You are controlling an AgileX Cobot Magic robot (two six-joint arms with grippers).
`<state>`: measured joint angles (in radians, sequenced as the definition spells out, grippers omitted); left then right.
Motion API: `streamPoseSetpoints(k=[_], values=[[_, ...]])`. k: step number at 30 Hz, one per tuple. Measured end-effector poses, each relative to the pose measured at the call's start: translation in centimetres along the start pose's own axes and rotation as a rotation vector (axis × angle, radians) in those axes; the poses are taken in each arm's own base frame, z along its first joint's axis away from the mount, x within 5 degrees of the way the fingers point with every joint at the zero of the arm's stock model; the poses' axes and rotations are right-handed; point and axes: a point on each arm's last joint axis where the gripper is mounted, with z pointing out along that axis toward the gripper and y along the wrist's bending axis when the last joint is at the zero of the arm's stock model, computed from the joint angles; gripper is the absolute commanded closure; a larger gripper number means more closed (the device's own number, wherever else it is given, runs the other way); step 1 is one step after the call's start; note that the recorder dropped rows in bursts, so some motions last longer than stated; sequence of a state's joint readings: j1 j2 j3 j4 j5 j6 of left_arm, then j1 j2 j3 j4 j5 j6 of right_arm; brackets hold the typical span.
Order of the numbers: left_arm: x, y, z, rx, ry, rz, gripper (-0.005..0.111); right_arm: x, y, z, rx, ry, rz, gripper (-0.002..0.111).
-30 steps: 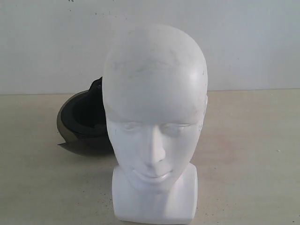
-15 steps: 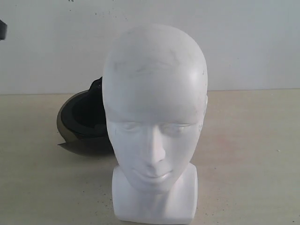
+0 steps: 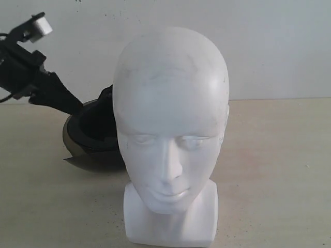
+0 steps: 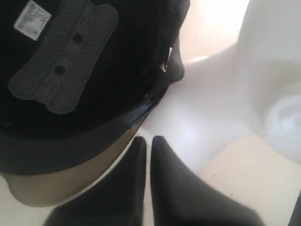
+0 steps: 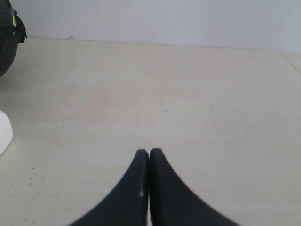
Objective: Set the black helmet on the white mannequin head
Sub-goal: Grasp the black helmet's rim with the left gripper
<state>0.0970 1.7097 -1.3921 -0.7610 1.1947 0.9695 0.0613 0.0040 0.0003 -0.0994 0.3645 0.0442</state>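
Note:
The white mannequin head (image 3: 170, 129) stands upright at the front of the table, facing the exterior camera. Behind it to the left lies the black helmet (image 3: 93, 126), opening towards the camera, with its smoky visor (image 3: 77, 155) along the lower rim; the head hides its right part. My left gripper (image 3: 78, 106) reaches down from the upper left to the helmet's upper rim. In the left wrist view its tips (image 4: 146, 139) stand nearly together, empty, just off the visor edge, with the helmet's padded inside (image 4: 70, 70) and the mannequin head (image 4: 211, 113) ahead. My right gripper (image 5: 149, 151) is shut over bare table.
The beige table (image 3: 274, 170) stretches to the right of the head, and a white wall (image 3: 279, 46) closes off the back. In the right wrist view a sliver of the helmet (image 5: 7, 42) and of the mannequin base (image 5: 3, 132) shows at the edge.
My left arm has come into the exterior view from the upper left and dropped to the helmet's rim. The helmet and the head have not moved.

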Motion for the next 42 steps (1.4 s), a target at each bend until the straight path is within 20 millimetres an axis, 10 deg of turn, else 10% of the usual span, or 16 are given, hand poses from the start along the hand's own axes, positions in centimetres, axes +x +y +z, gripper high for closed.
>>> streamPoseSetpoints(k=[6, 15, 42], values=[[0.2, 1.4, 2.4, 0.099, -0.034, 0.284, 0.098, 0.0, 0.0, 0.0, 0.0, 0.0, 0.0, 0.108], [0.2, 2.1, 3.6, 0.13, -0.082, 0.545, 0.044, 0.0, 0.0, 0.0, 0.0, 0.0, 0.0, 0.108], [1.0, 1.5, 7.9, 0.103, -0.06, 0.688, 0.029, 0.0, 0.0, 0.0, 0.0, 0.0, 0.0, 0.108]])
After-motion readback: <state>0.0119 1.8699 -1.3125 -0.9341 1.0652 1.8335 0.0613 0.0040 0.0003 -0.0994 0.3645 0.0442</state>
